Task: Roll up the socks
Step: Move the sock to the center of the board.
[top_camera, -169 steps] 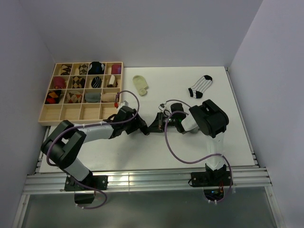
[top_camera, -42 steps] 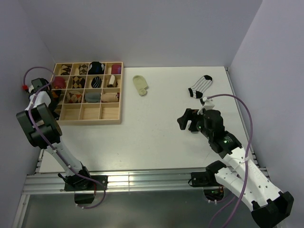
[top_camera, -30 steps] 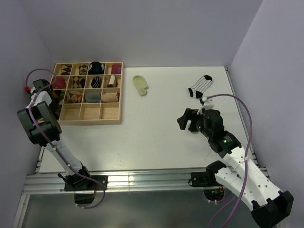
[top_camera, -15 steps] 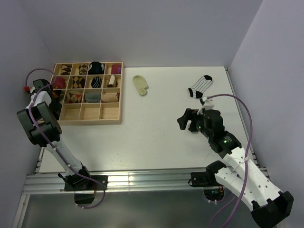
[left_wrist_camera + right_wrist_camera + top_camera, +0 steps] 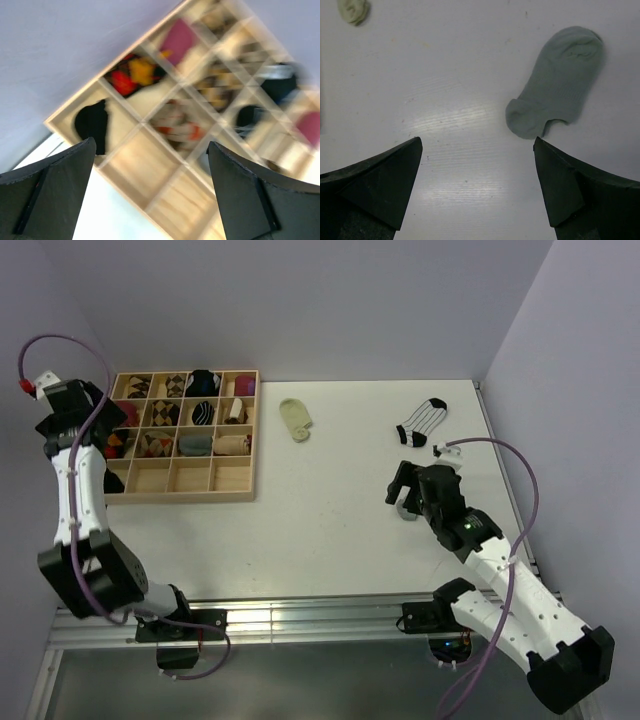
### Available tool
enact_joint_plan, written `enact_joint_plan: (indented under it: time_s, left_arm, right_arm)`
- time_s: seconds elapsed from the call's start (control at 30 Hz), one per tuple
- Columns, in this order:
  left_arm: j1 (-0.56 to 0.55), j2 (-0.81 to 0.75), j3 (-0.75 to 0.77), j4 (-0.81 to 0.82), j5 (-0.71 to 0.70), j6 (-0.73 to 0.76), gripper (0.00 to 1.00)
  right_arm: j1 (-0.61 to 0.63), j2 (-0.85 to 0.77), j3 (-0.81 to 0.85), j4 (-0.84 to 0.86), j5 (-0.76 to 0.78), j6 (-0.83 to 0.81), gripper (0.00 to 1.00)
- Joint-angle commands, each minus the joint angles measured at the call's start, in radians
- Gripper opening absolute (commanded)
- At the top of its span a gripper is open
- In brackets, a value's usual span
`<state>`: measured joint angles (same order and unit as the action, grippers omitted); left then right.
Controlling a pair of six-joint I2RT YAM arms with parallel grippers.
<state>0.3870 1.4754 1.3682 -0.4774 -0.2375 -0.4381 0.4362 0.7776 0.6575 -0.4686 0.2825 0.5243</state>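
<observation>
White table (image 5: 330, 530), bearing a wooden tray (image 5: 232, 480) of square compartments at its far left, most of them filled with rolled socks, a black sock (image 5: 92, 125) lying in one corner compartment. Left gripper (image 5: 151, 145), raised over that tray, jaws spread wide and empty; right gripper (image 5: 477, 140), low over the table's right side, jaws likewise wide and empty. Loose on the table: grey sock (image 5: 560, 80), flat, just beyond the right gripper; striped sock (image 5: 423, 422), far right; cream sock (image 5: 296, 419), near the tray.

Tray (image 5: 182, 496) left on table (image 5: 330, 530), loose socks (image 5: 423, 421) right
</observation>
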Motion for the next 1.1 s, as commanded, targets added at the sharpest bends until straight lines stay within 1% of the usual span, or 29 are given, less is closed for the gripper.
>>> enact_joint_plan:
  time_s: [0.0, 0.03, 0.07, 0.13, 0.17, 0.23, 0.27, 0.33, 0.37, 0.43, 0.47, 0.57, 0.73, 0.83, 0.9, 0.93, 0.97, 1.0, 1.07]
  left_arm:
    - [-0.008, -0.189, -0.090, 0.092, 0.176, -0.014, 0.99]
    - [-0.016, -0.266, -0.107, 0.101, 0.208, -0.019, 0.99]
    - [-0.034, -0.302, -0.125, 0.129, 0.228, -0.022, 1.00]
    - [-0.066, -0.402, -0.173, 0.151, 0.228, -0.021, 0.99]
    - [-0.118, -0.429, -0.185, 0.155, 0.222, -0.016, 1.00]
    - [-0.184, -0.473, -0.201, 0.148, 0.204, 0.007, 0.99]
    - [-0.248, -0.480, -0.199, 0.135, 0.211, 0.015, 0.99]
    - [-0.308, -0.506, -0.227, 0.135, 0.228, 0.029, 0.99]
    - [-0.356, -0.513, -0.242, 0.140, 0.271, 0.029, 1.00]
    - [-0.379, -0.547, -0.302, 0.160, 0.294, 0.038, 0.99]
    - [-0.436, -0.556, -0.322, 0.160, 0.315, 0.039, 0.99]
    - [-0.489, -0.584, -0.411, 0.164, 0.323, 0.061, 0.99]
    - [-0.519, -0.612, -0.492, 0.161, 0.354, 0.064, 0.99]
    - [-0.524, -0.615, -0.529, 0.171, 0.346, 0.064, 0.99]
    - [-0.528, -0.607, -0.535, 0.174, 0.348, 0.065, 0.99]
    - [-0.528, -0.600, -0.534, 0.172, 0.346, 0.067, 0.99]
    - [-0.531, -0.596, -0.529, 0.169, 0.348, 0.067, 0.99]
    - [-0.531, -0.593, -0.529, 0.172, 0.349, 0.068, 0.99]
    - [-0.531, -0.593, -0.534, 0.169, 0.348, 0.070, 0.99]
  right_arm:
    - [-0.004, 0.083, 0.062, -0.044, 0.106, 0.080, 1.00]
    - [-0.016, 0.106, 0.067, -0.045, 0.101, 0.089, 1.00]
    - [-0.025, 0.130, 0.077, -0.047, 0.090, 0.095, 1.00]
    - [-0.050, 0.202, 0.086, -0.038, 0.054, 0.102, 0.99]
    - [-0.074, 0.225, 0.090, -0.028, 0.041, 0.102, 0.98]
    - [-0.096, 0.299, 0.099, -0.012, 0.020, 0.106, 0.98]
    - [-0.115, 0.325, 0.108, -0.004, 0.011, 0.105, 0.96]
    - [-0.131, 0.400, 0.116, 0.019, -0.009, 0.105, 0.94]
    - [-0.140, 0.425, 0.119, 0.030, -0.020, 0.103, 0.93]
    - [-0.163, 0.492, 0.123, 0.054, -0.060, 0.102, 0.92]
    - [-0.171, 0.514, 0.129, 0.062, -0.072, 0.100, 0.91]
    - [-0.175, 0.592, 0.129, 0.096, -0.108, 0.095, 0.91]
    - [-0.172, 0.701, 0.122, 0.139, -0.210, 0.101, 0.88]
    - [-0.148, 0.718, 0.103, 0.163, -0.247, 0.143, 0.87]
    - [-0.097, 0.727, 0.091, 0.174, -0.256, 0.175, 0.87]
    - [-0.076, 0.730, 0.088, 0.176, -0.252, 0.216, 0.88]
    - [-0.023, 0.733, 0.087, 0.176, -0.249, 0.238, 0.87]
    - [0.004, 0.738, 0.085, 0.179, -0.241, 0.261, 0.87]
    - [0.086, 0.744, 0.083, 0.191, -0.246, 0.341, 0.88]
